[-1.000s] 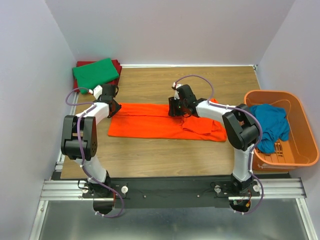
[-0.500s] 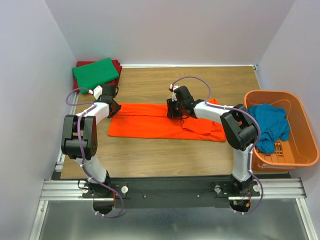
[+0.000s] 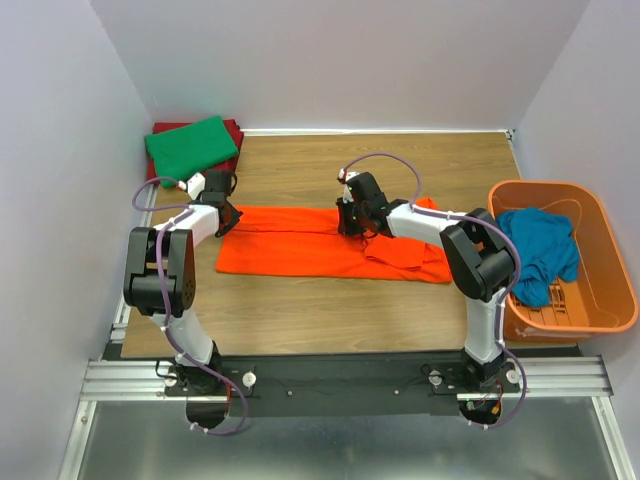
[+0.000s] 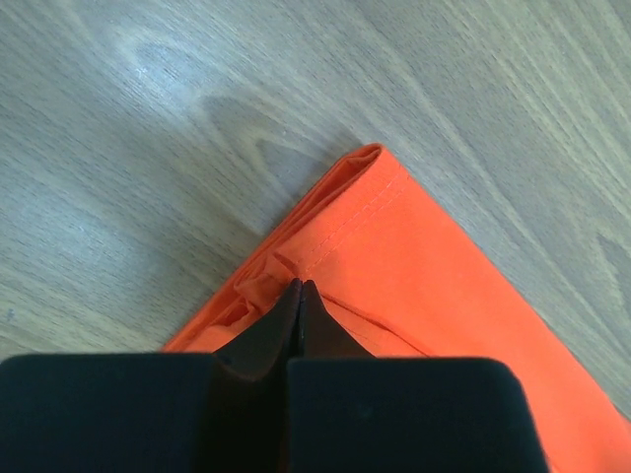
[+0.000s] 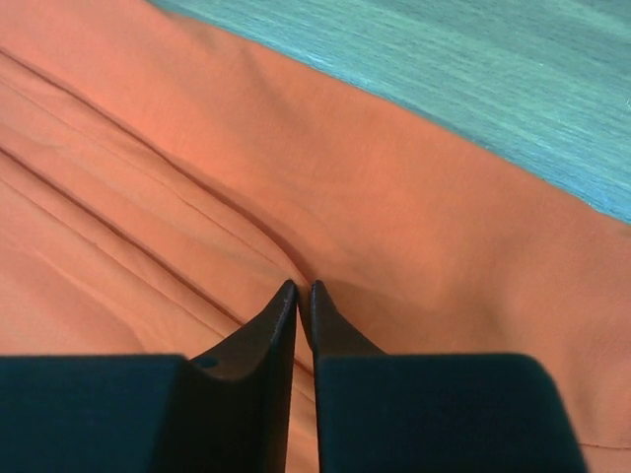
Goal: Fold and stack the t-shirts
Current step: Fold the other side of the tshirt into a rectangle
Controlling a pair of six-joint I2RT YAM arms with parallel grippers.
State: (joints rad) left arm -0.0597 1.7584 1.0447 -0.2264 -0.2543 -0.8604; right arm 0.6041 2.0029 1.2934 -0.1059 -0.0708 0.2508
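Main item: bright orange soft cloth t-shirt (image 3: 300, 250), spread as a long flat band across the middle of the top view, its right end bunched into a thicker fold.
Support: light brown wood-grain surface (image 3: 300, 310), bare around the band.
Left gripper (image 3: 226, 212): at the left end of the orange band, upper corner.
Left fingers: pressed together with no gap; in the left wrist view their tips (image 4: 299, 288) nip a puckered fold beside the hemmed corner of the orange cloth (image 4: 424, 276).
Right gripper (image 3: 347, 222): at the band's upper edge, centre of the top view.
Right fingers: drawn almost fully together; in the right wrist view creases in the orange cloth (image 5: 394, 197) converge on the tips (image 5: 304, 288), which pinch a ridge of it.
Stack: folded green cloth t-shirt (image 3: 192, 148), upper left of the top view, lying on a dark red cloth t-shirt (image 3: 234, 130) that shows at its right edge.
Container: rigid orange plastic basket (image 3: 565, 325), right edge of the top view.
Contents: crumpled teal blue cloth t-shirt (image 3: 540, 250), inside the basket.
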